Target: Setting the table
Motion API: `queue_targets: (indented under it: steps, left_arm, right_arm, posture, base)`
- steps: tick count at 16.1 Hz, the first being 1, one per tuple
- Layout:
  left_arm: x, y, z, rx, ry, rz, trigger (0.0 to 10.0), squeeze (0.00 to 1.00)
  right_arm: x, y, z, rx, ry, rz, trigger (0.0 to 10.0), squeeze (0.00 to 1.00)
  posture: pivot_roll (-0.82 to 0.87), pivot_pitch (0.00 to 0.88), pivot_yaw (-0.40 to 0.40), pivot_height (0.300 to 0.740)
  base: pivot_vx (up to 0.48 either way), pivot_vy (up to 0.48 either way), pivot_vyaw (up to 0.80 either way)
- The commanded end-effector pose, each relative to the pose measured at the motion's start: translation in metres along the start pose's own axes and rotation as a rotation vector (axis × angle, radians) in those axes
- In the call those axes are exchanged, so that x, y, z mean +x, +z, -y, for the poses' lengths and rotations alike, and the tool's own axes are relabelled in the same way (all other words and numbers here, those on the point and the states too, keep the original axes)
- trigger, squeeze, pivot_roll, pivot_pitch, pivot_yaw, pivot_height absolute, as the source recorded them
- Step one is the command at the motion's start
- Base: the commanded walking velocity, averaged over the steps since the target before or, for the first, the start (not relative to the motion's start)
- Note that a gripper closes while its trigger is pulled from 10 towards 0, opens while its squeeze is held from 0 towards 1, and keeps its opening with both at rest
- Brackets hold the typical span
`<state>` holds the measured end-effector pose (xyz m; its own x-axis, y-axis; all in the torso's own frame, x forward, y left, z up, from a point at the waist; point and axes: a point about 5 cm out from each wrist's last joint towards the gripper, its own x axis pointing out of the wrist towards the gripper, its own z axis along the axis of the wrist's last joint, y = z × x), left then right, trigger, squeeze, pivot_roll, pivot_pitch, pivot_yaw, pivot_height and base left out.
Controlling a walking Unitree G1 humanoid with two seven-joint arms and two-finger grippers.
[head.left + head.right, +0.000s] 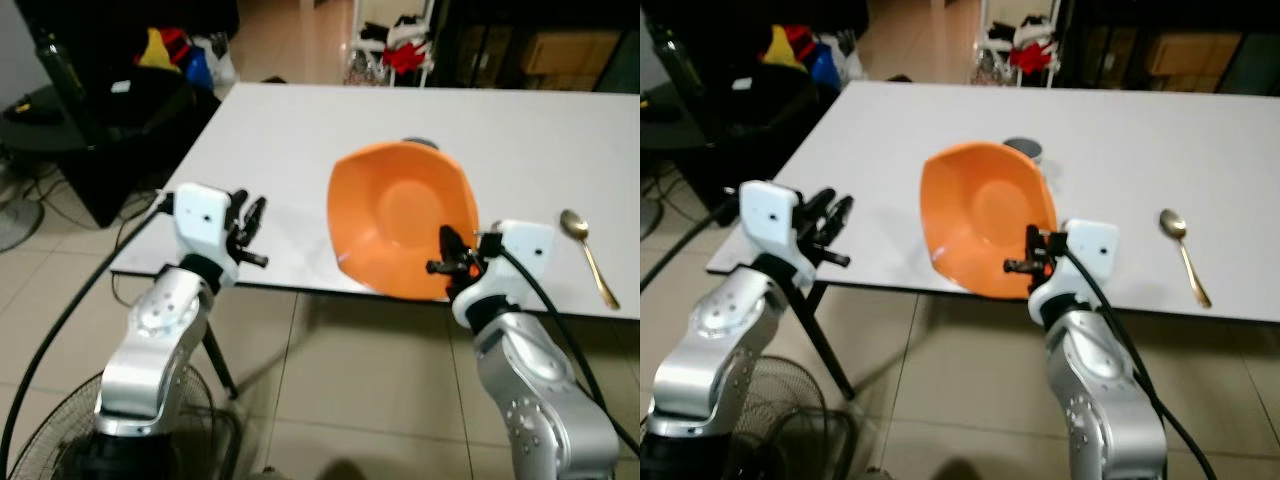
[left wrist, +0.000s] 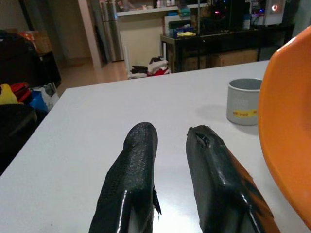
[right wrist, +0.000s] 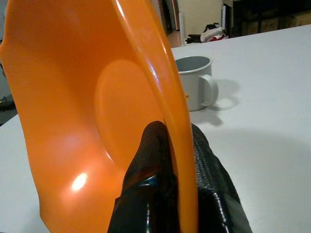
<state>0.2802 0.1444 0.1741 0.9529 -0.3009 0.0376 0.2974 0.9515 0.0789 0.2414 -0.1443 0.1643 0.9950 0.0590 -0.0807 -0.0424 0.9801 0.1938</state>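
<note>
Right gripper (image 3: 170,160) clamped on the rim of the orange bowl (image 1: 400,215), tilted up at the counter (image 1: 300,140) near edge. Left gripper (image 2: 170,165) slightly parted, empty. Best lowered flat, short of the grey mug (image 3: 194,87), left of the spoon (image 1: 588,250).

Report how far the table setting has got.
Done: a spoon and a grey mug already sit on the white table. In hand: the right gripper pinches the rim of the orange bowl, tilted above the table edge. Left: set the bowl flat. The left gripper waits open, empty.
</note>
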Motion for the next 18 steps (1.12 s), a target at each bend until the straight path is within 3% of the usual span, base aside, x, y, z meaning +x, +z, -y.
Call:
queue_targets:
  steps: [1,3,8,18]
  left_arm:
    - [0.0,0.001,0.002,0.01,-0.007,0.004,10.0,0.0]
    - [0.0,0.001,0.003,0.011,-0.013,0.006,10.0,0.0]
    - [-0.002,-0.001,0.007,0.003,-0.039,0.003,10.0,0.0]
    - [-0.006,-0.005,0.013,0.004,-0.078,-0.01,10.0,0.0]
  right_arm:
    - [0.0,0.006,0.002,0.007,-0.002,0.018,10.0,0.0]
    - [0.0,0.004,0.002,0.008,-0.002,0.008,10.0,0.0]
    - [0.001,0.002,0.006,0.012,-0.016,-0.016,10.0,0.0]
    - [-0.002,-0.003,0.009,0.052,0.024,-0.089,10.0,0.0]
  posture:
    - [-0.01,0.03,0.066,0.74]
    - [-0.01,0.03,0.066,0.74]
    - [-0.01,0.031,0.068,0.74]
    - [-0.01,0.034,0.071,0.74]
  base:
    - [0.0,0.0,0.0]
    - [0.0,0.0,0.0]
    - [0.261,0.0,-0.77]
    - [0.285,0.0,0.0]
